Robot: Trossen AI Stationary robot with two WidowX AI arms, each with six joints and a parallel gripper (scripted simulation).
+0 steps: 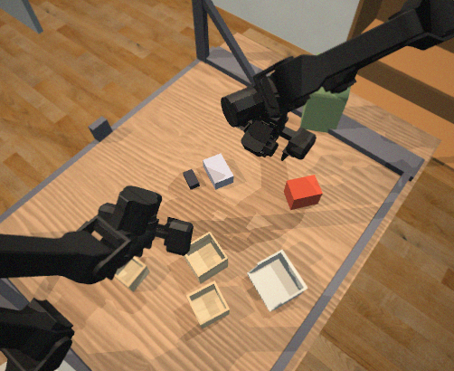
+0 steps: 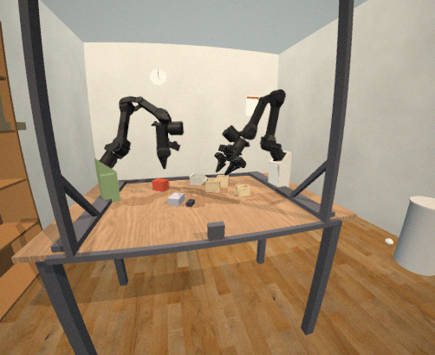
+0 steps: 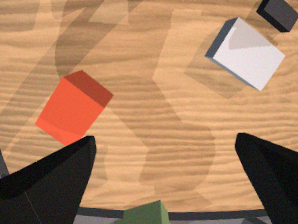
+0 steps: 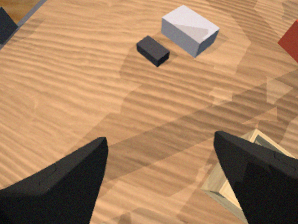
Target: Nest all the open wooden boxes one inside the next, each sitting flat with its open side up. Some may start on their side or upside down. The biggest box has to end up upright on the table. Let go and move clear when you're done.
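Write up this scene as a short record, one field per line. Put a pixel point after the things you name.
White box [image 1: 276, 280] [image 2: 198, 179]: biggest, upright on the table
Tan boxes [image 1: 206, 258] [image 2: 212, 185] [image 4: 215, 187]: three, open side up
Nesting: none
Red block [image 1: 303, 192] [image 2: 160, 184] [image 3: 72, 107] [image 4: 290, 44]: apart from the boxes
Lavender block [image 1: 218, 170] [image 2: 176, 199] [image 3: 247, 52] [image 4: 190, 30]: beside black block [image 1: 191, 179] [image 2: 191, 203] [image 3: 279, 14] [image 4: 152, 51]
Left gripper [image 1: 276, 155] [image 2: 164, 166] [image 3: 166, 141]: open, nothing held
Right gripper [image 1: 163, 253] [image 2: 223, 171] [image 4: 160, 141]: open, nothing held
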